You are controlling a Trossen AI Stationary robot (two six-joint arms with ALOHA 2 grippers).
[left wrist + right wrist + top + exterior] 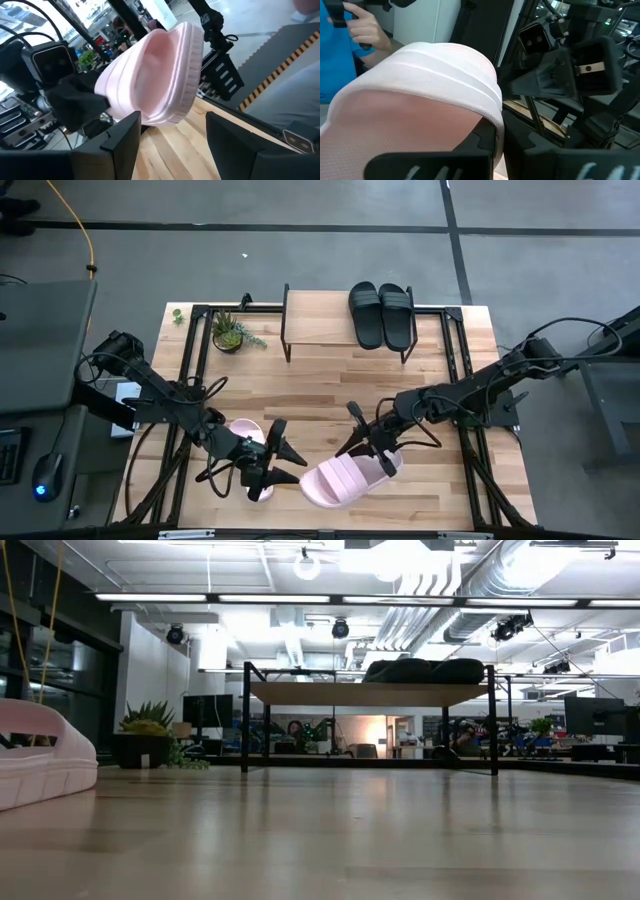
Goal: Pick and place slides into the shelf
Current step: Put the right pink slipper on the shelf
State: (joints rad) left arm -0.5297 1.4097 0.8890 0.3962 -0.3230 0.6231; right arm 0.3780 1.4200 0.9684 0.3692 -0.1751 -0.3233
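Note:
A pale pink slide point(345, 478) sits tilted near the table's near edge, and my right gripper point(372, 452) is shut on it. In the left wrist view the same slide point(160, 75) hangs just ahead of my open left gripper point(172, 137). In the high view my left gripper point(285, 452) is a little to that slide's left and touches nothing. The second pink slide point(243, 432) lies flat on the table under the left arm. Two black slides point(381, 313) lie side by side on the right end of the shelf's plank top point(320, 328). The low view shows them too point(420, 670). My right gripper holds the pink slide by its wide strap point(445, 75), coming from the table's right and pointing nearly level. One dark finger point(487, 140) shows under the strap's edge; the other shows outside the strap. The slide is tipped up on its side, its sole rim point(187, 70) facing my left gripper.
A potted plant point(230, 332) stands at the far left, beside the shelf. A black metal frame point(190, 380) runs along the table's sides. A pink slide point(40, 755) fills the low view's left edge. A person's hand point(367, 30) shows beyond the table.

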